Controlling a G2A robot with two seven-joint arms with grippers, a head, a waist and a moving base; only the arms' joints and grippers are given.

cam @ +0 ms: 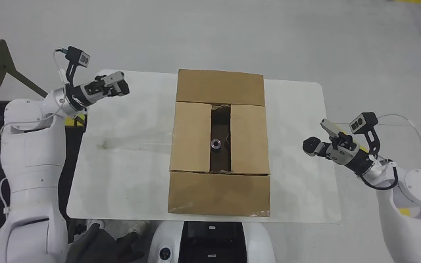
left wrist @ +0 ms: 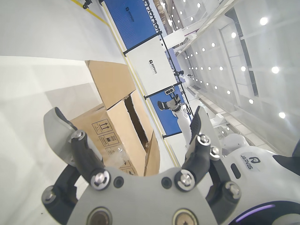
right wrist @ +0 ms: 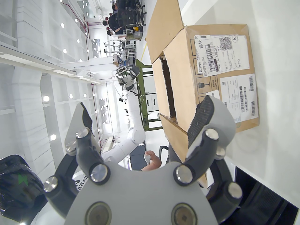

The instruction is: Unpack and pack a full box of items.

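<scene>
- The task looks to be at its start, in the unpacking half: the box [cam: 250, 141] is only partly opened and nothing has been taken out onto the desk [cam: 131, 171].
- The box sits in the middle of the desk, reaching almost from the far edge to the near edge.
- It is plain brown cardboard. Its far and near flaps are folded outward and lie flat. The left and right flaps lie across the top, with a narrow dark slot between them.
- Through the slot a small round item [cam: 215, 143] shows. The rest of the contents are too dark to make out.
- In the right wrist view the box's [right wrist: 161, 87] side wall carries printed shipping labels. In the left wrist view the box's [left wrist: 117, 122] side shows handling marks.
- The left hand [cam: 122, 84] hangs over the far left corner of the desk, released and holding nothing, its fingers [left wrist: 199, 120] spread wide.
- The right hand [cam: 309, 146] hangs just inside the right edge, well apart from the box, likewise released and bare, its pads [right wrist: 201, 115] far apart.
- The next move probably calls for each hand to catch its nearer side flap and swing it outward. That would widen the slot enough to reach the items.
</scene>
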